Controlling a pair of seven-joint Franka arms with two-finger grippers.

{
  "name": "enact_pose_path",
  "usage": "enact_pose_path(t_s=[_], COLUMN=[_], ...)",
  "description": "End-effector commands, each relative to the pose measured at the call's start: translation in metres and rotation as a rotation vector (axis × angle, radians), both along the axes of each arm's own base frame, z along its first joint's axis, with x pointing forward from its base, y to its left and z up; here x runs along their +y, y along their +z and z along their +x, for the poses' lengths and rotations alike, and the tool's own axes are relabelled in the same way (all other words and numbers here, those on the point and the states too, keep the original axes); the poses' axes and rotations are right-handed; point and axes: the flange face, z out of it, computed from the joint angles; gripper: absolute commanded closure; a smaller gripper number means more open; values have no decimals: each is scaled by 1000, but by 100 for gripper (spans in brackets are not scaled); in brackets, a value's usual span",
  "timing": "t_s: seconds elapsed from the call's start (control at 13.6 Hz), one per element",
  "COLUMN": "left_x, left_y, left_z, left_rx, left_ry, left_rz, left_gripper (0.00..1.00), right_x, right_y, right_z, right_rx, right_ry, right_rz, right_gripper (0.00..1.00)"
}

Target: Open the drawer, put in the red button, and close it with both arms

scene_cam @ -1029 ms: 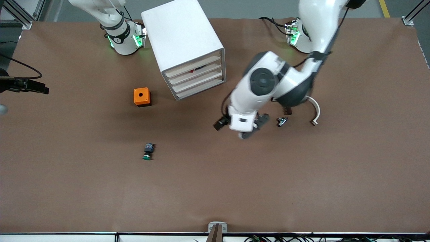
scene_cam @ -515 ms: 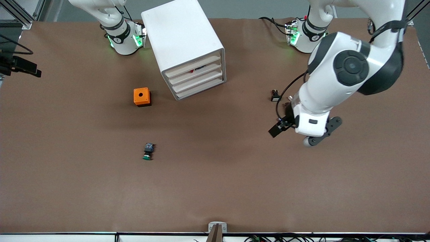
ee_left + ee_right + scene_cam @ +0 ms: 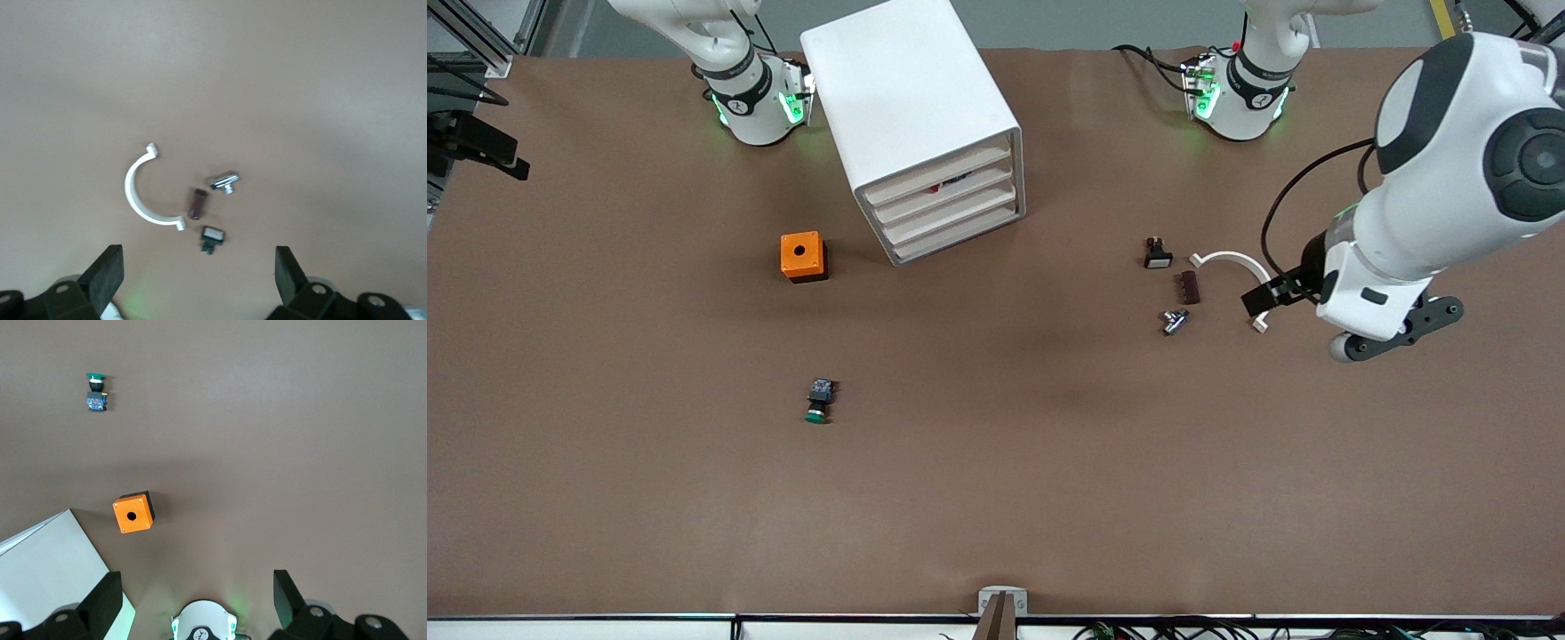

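**Button in the drawer, both arms drawn off to the edges**

The main risk from here is a false finish. All four drawer fronts of the cabinet [image 3: 925, 116] look flush, yet a speck of red shows in the gap at the drawer [image 3: 947, 188], second from the top. That speck is most likely the red button [image 3: 935, 188], lying inside. If the drawer sits a little proud, neither arm is placed to push it home, and I cannot tell from this angle whether it is fully seated. A second risk is confusion: the green button [image 3: 818, 402] lies out on the open surface [image 3: 996, 498], nearer the front camera than the orange box [image 3: 802, 256], and looks just like the red one apart from its cap.

The left gripper [image 3: 199, 280] hangs high over the left arm's end of the surface, wrist turned down, jaws spread wide with nothing between them. Below it lies a small cluster of parts: a white curved clip [image 3: 141, 193], a brown strip [image 3: 197, 203], a metal fitting [image 3: 224, 181] and a small white-faced switch [image 3: 213, 237].

The right gripper [image 3: 193, 600] is raised high near its own base — jaws wide and empty too — looking down on the orange box and a corner of the cabinet.
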Motion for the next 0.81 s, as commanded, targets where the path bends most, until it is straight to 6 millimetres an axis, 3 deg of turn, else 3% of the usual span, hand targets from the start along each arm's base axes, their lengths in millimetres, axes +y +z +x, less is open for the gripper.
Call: enact_pose_path(t_s=[0.0, 0.15, 0.44, 0.66, 0.74], left_x=[27, 53, 96, 118, 120], left_y=[16, 19, 7, -2, 3], left_z=[-20, -30, -73, -104, -107], left_rx=[42, 69, 105, 16, -4], left_ry=[-123, -161, -252, -270, -267], left_rz=[16, 22, 14, 3, 4], left_gripper=[0, 0, 0, 0, 0], right_x=[-1, -4, -3, -6, -5], right_y=[-1, -1, 3, 5, 5], right_z=[-22, -21, -19, -18, -18], right_rx=[-43, -47, -73, -94, -94], right_ry=[6, 1, 0, -14, -11], right_rz=[4, 4, 6, 50, 50], right_gripper=[0, 0, 0, 0, 0])
